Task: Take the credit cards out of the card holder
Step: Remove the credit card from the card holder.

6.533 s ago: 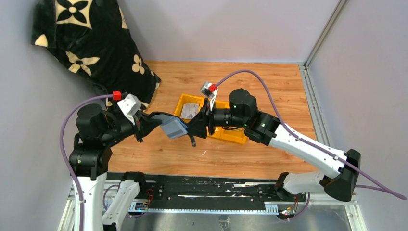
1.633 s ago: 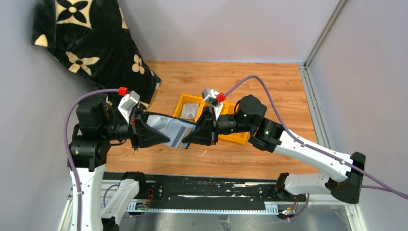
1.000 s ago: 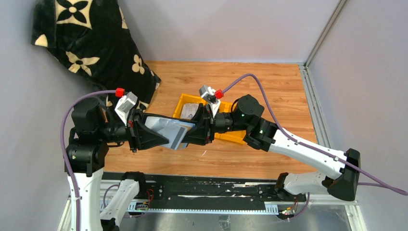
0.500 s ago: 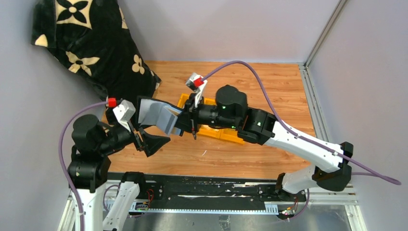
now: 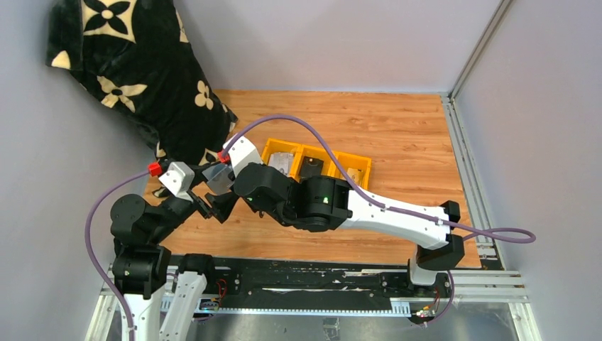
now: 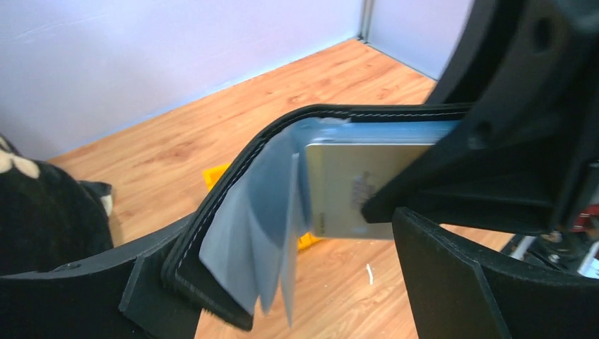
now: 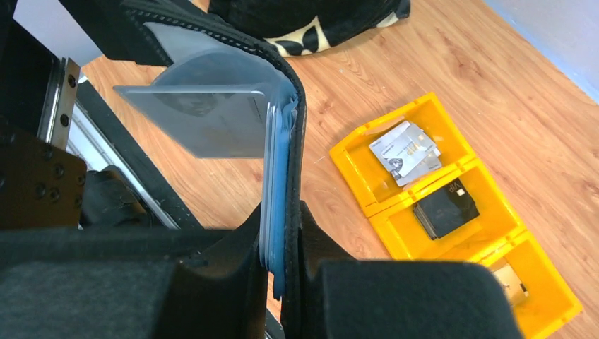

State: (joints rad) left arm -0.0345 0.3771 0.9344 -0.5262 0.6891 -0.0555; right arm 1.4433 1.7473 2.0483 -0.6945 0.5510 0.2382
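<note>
Holder point(image 7: 279, 176): pinched at its lower edge between the right gripper's point(image 7: 282, 236) fingers, held off the table, black outside facing the tray, pale leaves fanned open.
Right gripper: clamped narrow on holder, 1 finger on each face.
Left gripper point(image 6: 279, 254): spread fully wide, gripping nothing. Holder's free end hangs between its 2 fingers point(image 6: 459, 282), nearer the left one. Contact unclear.
Card point(image 6: 353, 191): 1 silvery card sticking partway out of a pocket, just beside the right fingertip.
Tray point(image 7: 350, 176): yellow, 3 compartments, with silvery, black and tan cards point(image 7: 406, 148) inside, well apart from holder.
Room: bare table point(image 5: 397, 121) beyond and right of tray; blanket point(image 5: 135, 64) near both grippers, behind and left.
Arms: right arm stretched low across to the left; left arm folded, gripper pointing right at holder.
</note>
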